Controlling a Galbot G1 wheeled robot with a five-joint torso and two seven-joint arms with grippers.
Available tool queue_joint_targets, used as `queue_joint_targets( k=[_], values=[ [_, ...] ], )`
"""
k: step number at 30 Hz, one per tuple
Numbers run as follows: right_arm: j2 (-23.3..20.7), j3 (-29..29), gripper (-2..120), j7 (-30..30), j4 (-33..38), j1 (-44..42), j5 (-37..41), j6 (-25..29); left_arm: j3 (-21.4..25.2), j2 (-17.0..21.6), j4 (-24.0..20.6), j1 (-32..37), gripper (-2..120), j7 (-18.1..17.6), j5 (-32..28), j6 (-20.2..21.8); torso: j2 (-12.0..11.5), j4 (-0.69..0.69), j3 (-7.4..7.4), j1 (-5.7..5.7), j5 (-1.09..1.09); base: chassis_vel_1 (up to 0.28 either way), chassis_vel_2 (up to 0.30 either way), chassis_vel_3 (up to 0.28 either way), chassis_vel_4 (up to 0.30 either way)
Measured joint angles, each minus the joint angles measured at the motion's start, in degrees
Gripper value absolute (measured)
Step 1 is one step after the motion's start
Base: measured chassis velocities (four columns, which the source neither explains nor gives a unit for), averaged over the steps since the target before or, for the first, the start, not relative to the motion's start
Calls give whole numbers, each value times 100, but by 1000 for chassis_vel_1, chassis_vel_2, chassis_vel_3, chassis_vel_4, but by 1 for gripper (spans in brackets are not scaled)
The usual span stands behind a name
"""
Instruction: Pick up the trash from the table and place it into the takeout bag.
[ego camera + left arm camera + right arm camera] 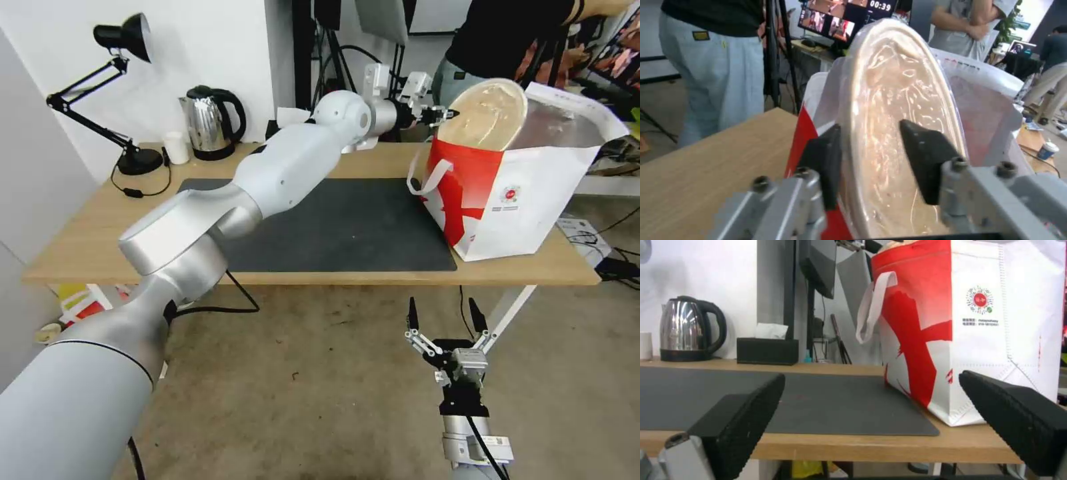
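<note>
My left gripper (445, 115) is partly open around the rim of the beige bowl (485, 113), one finger on each side of the rim. The bowl rests on its edge, tilted, at the mouth of the bag (533, 193), with its lower part already below the bag's red wall and its upper part above the opening. The bag stands on the table (87, 227), at the right end of the mat (347, 227).

I judge the step in hand is to lower the bowl into the bag. To do it well, I should grip the bowl firmly until it is deep inside, because the lid looks smooth and may slip. I should also bring the bowl toward the middle of the opening, away from the red wall, so the rim does not catch the soft wall or push the bag over.

My right gripper (443, 321) waits below the table edge, in front of the bag, with fingers wide apart and holding nothing.
</note>
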State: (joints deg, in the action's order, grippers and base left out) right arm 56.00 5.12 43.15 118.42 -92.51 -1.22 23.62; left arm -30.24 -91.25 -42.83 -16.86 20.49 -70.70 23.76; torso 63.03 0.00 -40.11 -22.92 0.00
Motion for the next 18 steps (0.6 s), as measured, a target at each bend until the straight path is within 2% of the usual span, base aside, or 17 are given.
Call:
queue_joint_targets(
  k=[2, 4, 6, 8, 10, 13, 14, 16, 18],
  values=[
    [0, 0, 100, 0, 0, 0, 0, 0, -3, 0, 0, -2, 42, 1, 6, -3, 0, 0, 0, 0, 0, 0, 0, 0, 0],
    [0, 0, 100, 0, 0, 0, 1, 0, -7, 1, 0, -9, 54, 13, 32, -12, 0, 0, 0, 0, 0, 0, 0, 0, 0],
    [0, 0, 100, 0, 0, 0, 0, 0, -7, 1, -3, -9, 56, 17, 36, -11, 0, 0, 0, 0, 0, 0, 0, 0, 0],
    [0, 0, 100, 0, 0, 0, 0, 0, -2, 2, -19, -9, 68, 21, 40, -9, 0, 0, 0, 0, 0, 0, 0, 0, 0],
    [0, 0, 100, 0, 0, 0, 0, 0, 2, 2, -23, -9, 71, 21, 40, -4, 0, 0, 0, 0, 0, 0, 0, 0, 0],
    [0, 0, 100, 0, 0, 0, 0, 0, 34, 4, -66, -9, 87, 19, 31, 63, 0, 0, 0, 0, 0, 0, 0, 0, 0],
    [0, 0, 100, 0, 0, 0, 0, 0, 34, 4, -66, -9, 87, 19, 31, 63, 0, 0, 0, 0, 0, 0, 0, 0, 0],
    [0, 0, 100, 0, 0, 0, 0, 0, 43, 4, -87, -11, 97, 19, 20, 72, 0, 0, 0, 0, 0, 0, 0, 0, 0],
    [0, 0, 100, 0, 0, 0, 0, 0, 43, 4, -89, -12, 97, 18, 19, 72, 0, 0, 0, 0, 0, 0, 0, 0, 0]
  ],
)
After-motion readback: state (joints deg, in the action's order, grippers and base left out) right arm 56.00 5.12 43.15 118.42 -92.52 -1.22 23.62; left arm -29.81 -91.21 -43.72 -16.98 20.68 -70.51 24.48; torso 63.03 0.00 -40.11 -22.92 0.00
